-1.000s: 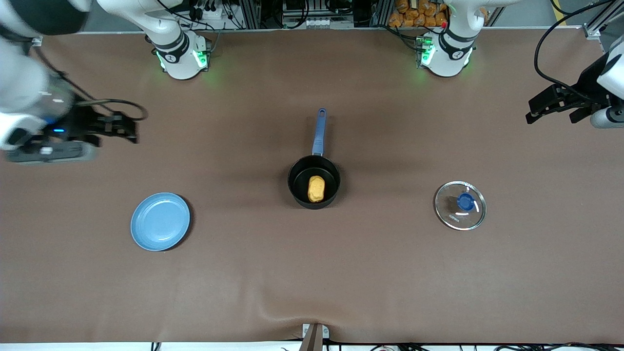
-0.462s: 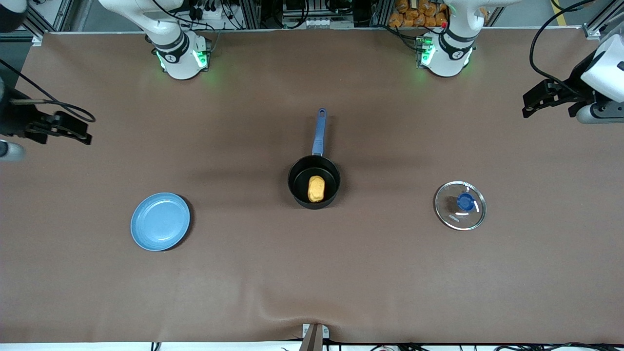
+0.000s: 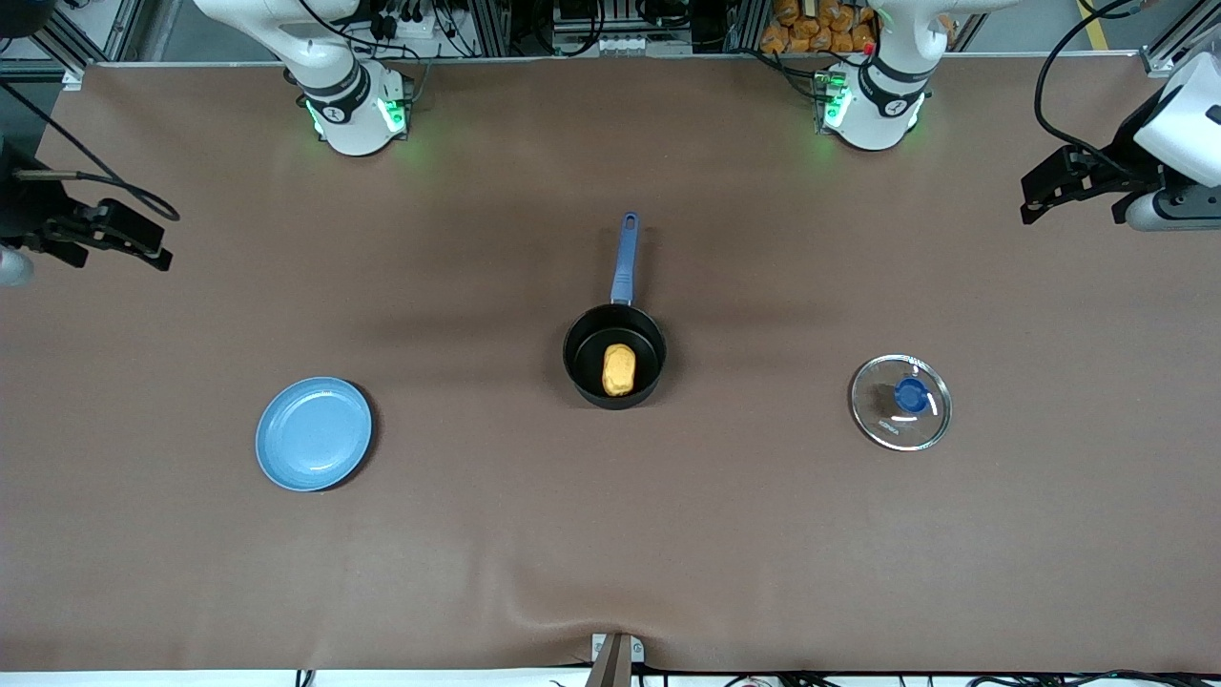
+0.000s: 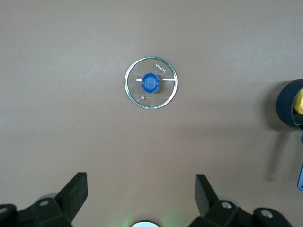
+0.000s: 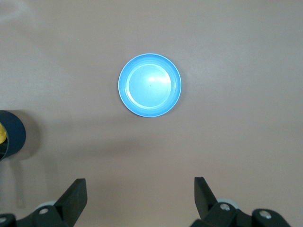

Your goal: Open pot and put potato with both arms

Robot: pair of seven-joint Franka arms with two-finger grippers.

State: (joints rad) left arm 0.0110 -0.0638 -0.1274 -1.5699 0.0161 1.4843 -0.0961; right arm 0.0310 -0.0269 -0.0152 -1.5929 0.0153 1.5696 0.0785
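Both grippers hang high at the table's ends with nothing in them. Left gripper (image 4: 139,189) has its fingers spread wide, and the lid (image 4: 151,83) lies flat on the table below it, well apart from the fingers; in the front view this gripper (image 3: 1035,191) sits up at the left arm's end. Right gripper (image 5: 139,194) is just as wide, with the plate (image 5: 149,85) bare on the table below it; in the front view it (image 3: 143,243) is at the right arm's end.

Midway between the two grippers and far from each stands the pot (image 3: 614,355), uncovered, its handle toward the bases. In it lies the potato (image 3: 618,369). The task looks done, with both arms waiting clear.

Little seems left to go wrong, though a few risks remain. If the left arm swung low toward the middle it could clip the lid's knob and skid the glass along the cloth. A low sweep of the right arm could likewise shove the plate. Either arm reaching back toward the centre might catch the long handle and turn or tip the pot, rolling the potato out.
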